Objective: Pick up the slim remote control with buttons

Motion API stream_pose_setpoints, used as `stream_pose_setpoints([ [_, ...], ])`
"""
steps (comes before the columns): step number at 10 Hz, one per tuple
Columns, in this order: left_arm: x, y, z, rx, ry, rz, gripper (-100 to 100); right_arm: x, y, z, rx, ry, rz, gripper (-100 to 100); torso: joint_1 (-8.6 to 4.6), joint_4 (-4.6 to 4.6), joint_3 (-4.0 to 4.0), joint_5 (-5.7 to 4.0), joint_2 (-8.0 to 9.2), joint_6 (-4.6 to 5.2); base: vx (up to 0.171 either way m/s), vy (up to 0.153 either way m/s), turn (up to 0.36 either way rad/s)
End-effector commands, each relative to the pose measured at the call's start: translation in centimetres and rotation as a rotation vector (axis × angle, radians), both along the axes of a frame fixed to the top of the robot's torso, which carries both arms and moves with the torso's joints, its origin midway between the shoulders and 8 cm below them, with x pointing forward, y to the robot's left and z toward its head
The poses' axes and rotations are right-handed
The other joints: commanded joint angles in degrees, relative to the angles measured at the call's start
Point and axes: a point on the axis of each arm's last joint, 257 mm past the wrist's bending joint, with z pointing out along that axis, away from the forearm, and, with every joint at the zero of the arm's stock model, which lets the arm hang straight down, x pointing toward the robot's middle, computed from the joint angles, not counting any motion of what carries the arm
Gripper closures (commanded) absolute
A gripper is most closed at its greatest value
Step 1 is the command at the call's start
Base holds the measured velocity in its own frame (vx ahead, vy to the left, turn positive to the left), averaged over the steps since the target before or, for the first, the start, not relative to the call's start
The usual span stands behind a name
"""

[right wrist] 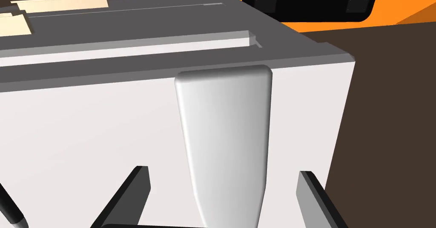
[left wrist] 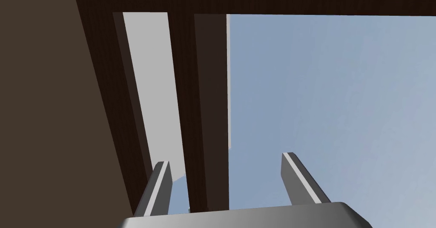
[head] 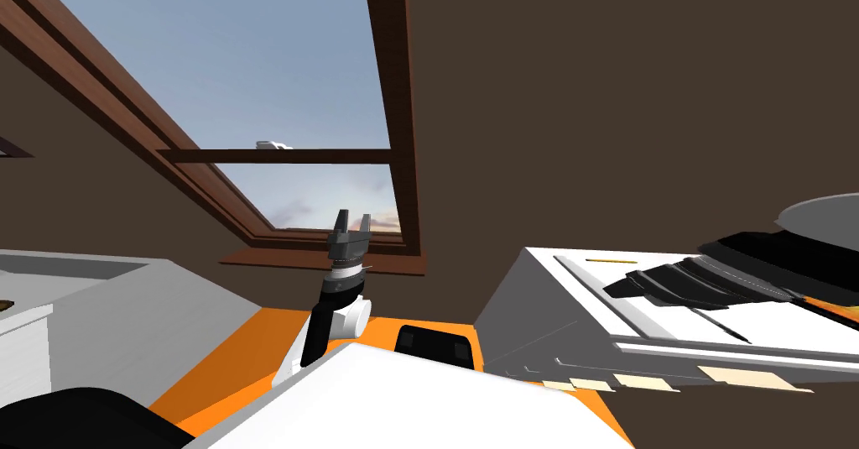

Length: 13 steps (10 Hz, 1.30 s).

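1. At 9 o'clock in the head view stands a white counter (head: 126, 301). A strip of orange floor (head: 218, 360) runs beside it.
2. At 12 o'clock the left gripper (head: 354, 216) is raised and points upward. Its fingers (left wrist: 159, 187) stand wide apart with nothing between them.
3. At 3 o'clock sits a white unit (head: 537, 310). Plain cream tabs (right wrist: 64, 3) line its stepped grey front.
4. The dark right arm (head: 713, 283) lies over the unit's top, between 3 and 4 o'clock.
5. The right gripper (right wrist: 223, 170) hovers low over that top with its fingers (right wrist: 132, 195) spread wide and gripping nothing. The remote (right wrist: 223, 127) lies flat between them, touching neither. Its visible face is smooth and pale grey.
6. The remote's rounded far end reaches the top's edge, just above the grey ledges. Bare white top flanks it on both sides, and the unit's corner (right wrist: 351, 59) is near that end.
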Motion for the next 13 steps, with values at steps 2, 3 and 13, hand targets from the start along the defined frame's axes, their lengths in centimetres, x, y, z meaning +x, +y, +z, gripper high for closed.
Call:
stream_pose_setpoints([
  [2, 0.0, 0.0, 0.0, 0.000, 0.000, 0.000, 0, 0.4, -0.4, -0.8, -0.078, 0.067, 0.027, -100, 0.01, 0.00, -0.01, 0.00, -0.02, 0.00, 0.045, 0.024, 0.066],
  [3, 0.0, 0.0, 0.0, 0.000, 0.000, 0.000, 0, 0.5, -0.5, -1.1, -0.099, 0.086, 0.035, -100, 0.01, -0.01, -0.02, 0.00, -0.03, 0.01, 0.038, 0.018, 0.044],
  [13, 0.0, 0.0, 0.0, 0.000, 0.000, 0.000, 0, -0.6, -1.7, -3.1, -0.103, 0.093, 0.028, 100, -0.03, 0.05, 0.10, -0.03, 0.15, 0.04, 0.011, 0.013, 0.015],
])
